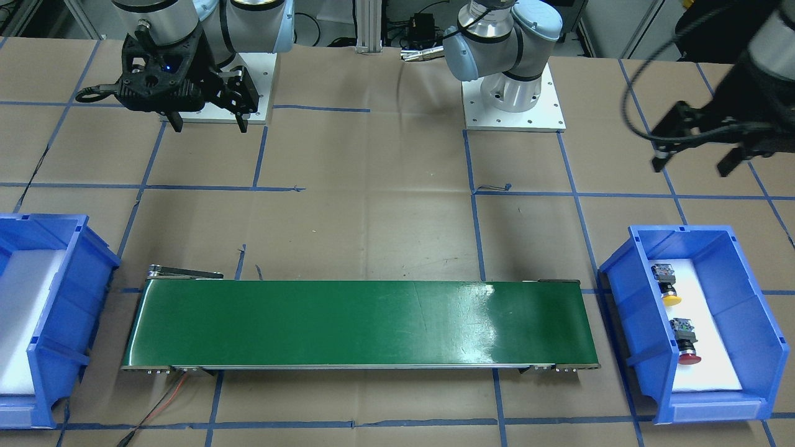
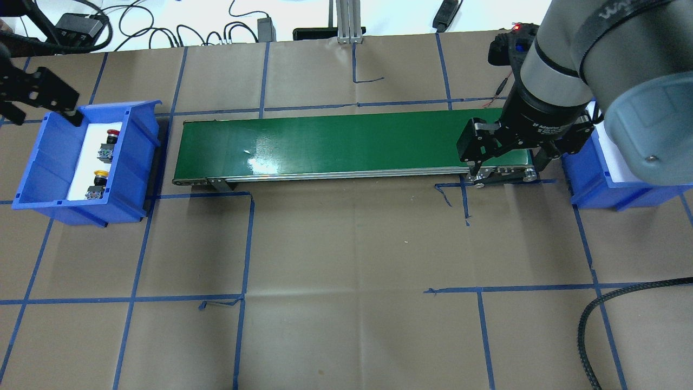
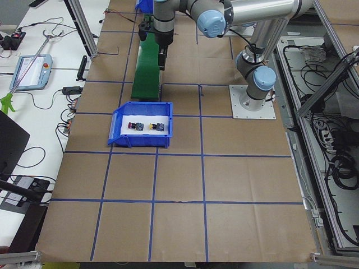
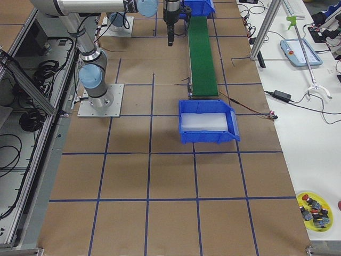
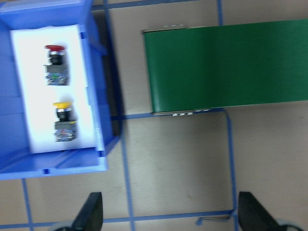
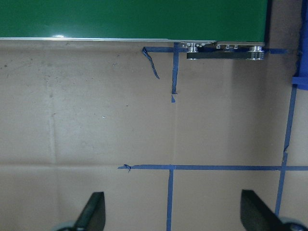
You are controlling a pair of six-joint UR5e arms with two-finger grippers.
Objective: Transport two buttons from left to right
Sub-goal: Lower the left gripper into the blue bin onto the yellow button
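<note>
Two buttons are seen lying on white padding inside the blue bin (image 2: 138, 162) that stands on the worktop (image 2: 346, 260) at the 9 o'clock end of the green belt (image 2: 335, 143) in the overhead view. The red button (image 2: 110, 145) is placed at 12 o'clock of the yellow button (image 2: 97, 184), a small gap being left between them, and both caps are turned toward 12 o'clock. Neither button is touched by anything but the padding.

The left pincer (image 2: 46, 116) is held in the air near this bin, with its fingers spread wide and nothing between them. In its wrist view the bin is shown at 10 o'clock and the belt's end at 1 o'clock.

The right pincer (image 2: 506, 170) is held over the brown paper beside the 3 o'clock end of the belt in the overhead view. Its fingers are likewise spread apart and nothing is gripped. In its wrist view brown paper crossed by blue tape (image 6: 171, 168) is shown, with the belt's edge at 12 o'clock.

A second blue bin (image 1: 62, 298), lined in white, is set just past the belt's 3 o'clock end in the overhead view.
</note>
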